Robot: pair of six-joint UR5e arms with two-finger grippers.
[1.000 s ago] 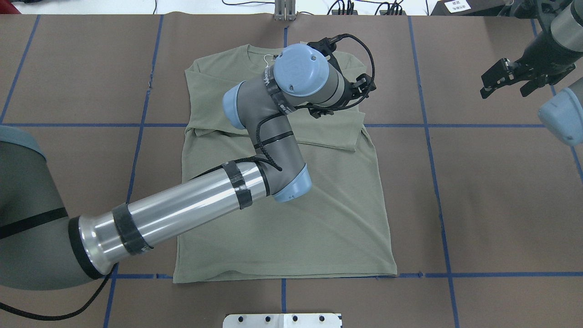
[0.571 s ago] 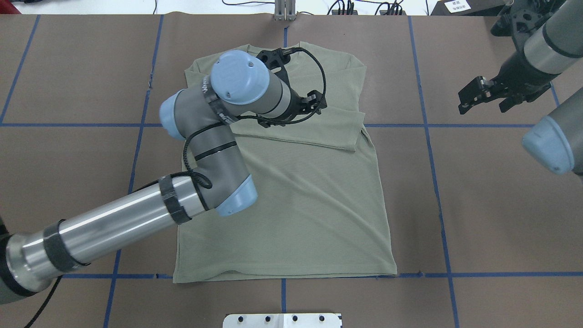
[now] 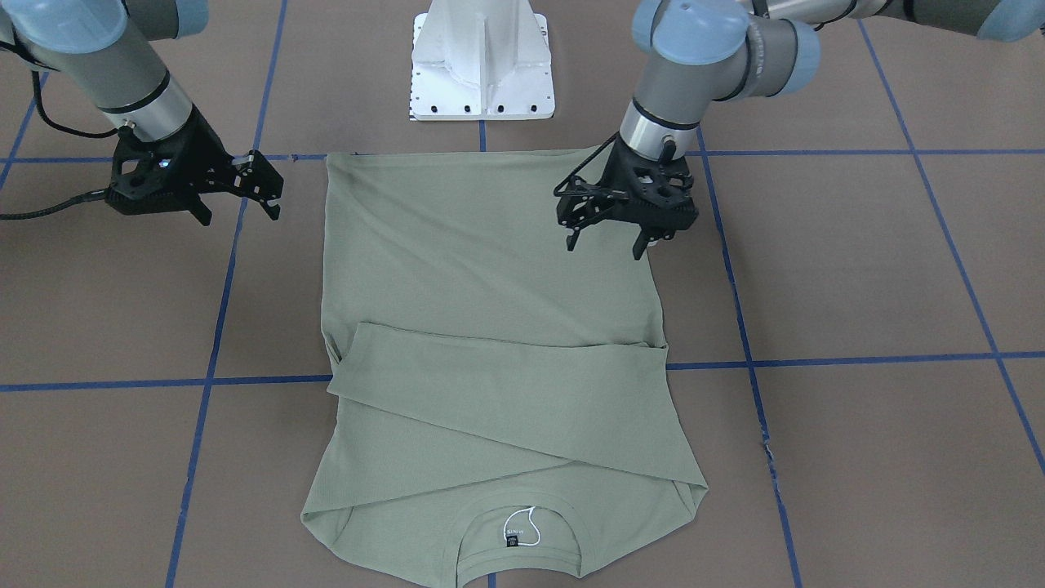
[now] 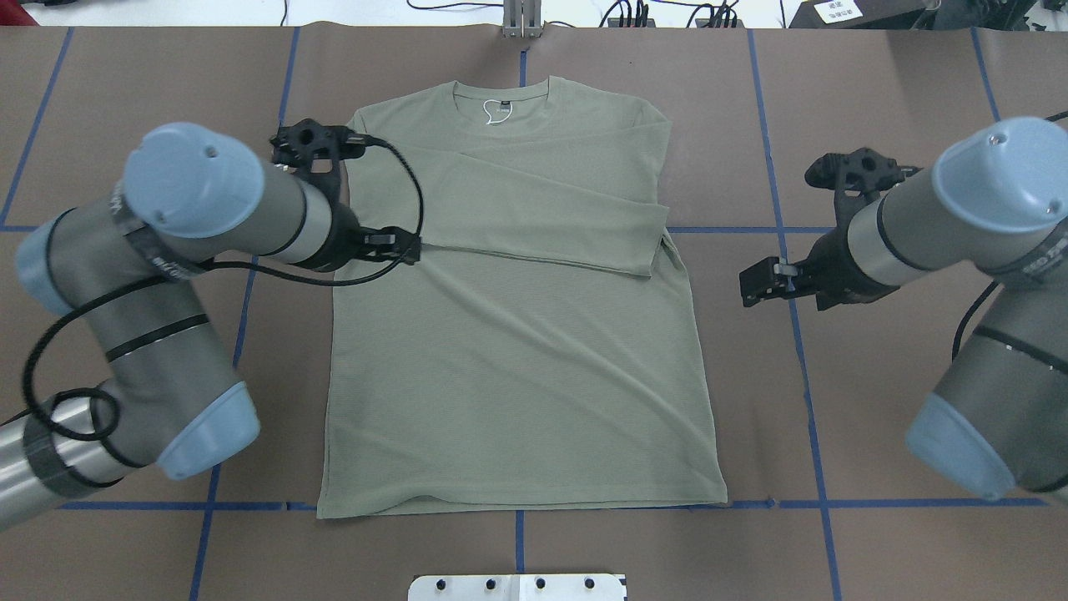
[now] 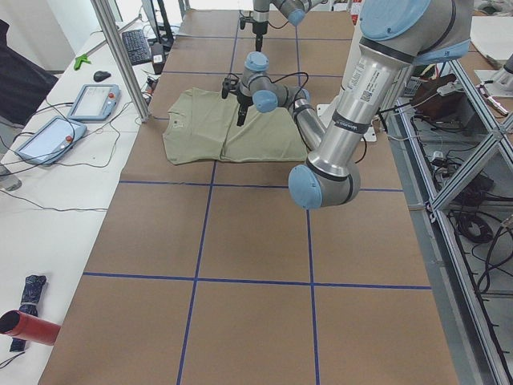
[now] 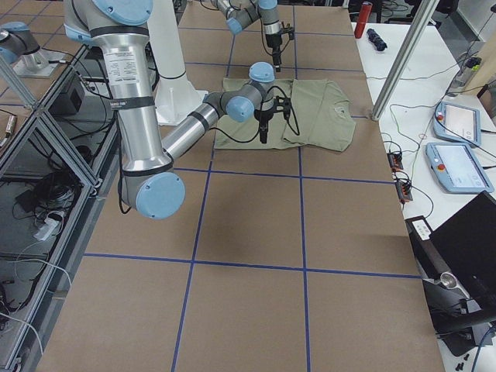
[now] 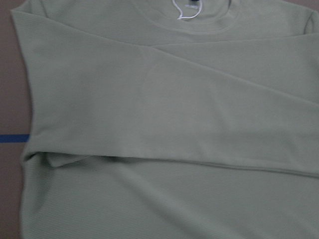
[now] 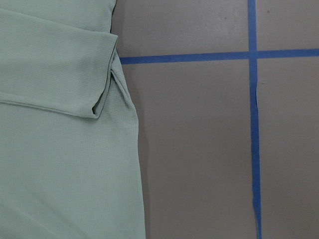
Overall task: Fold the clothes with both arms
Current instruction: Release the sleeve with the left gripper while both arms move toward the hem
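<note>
At the middle of the table (image 4: pixel 868 100) the shirt (image 4: pixel 517 359) lies flat, sleeves crossed over its chest — so the body fold looks next — and the left gripper (image 3: pixel 606 243) and right gripper (image 3: pixel 239 214) (both empty, jaws apart) must descend onto matching side edges.

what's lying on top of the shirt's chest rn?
Two sleeves lie folded across the shirt's chest, one overlapping the other. The chest fabric beneath them is covered, so any print there can't be seen. The neck label and white string loop show above the fold.
</note>
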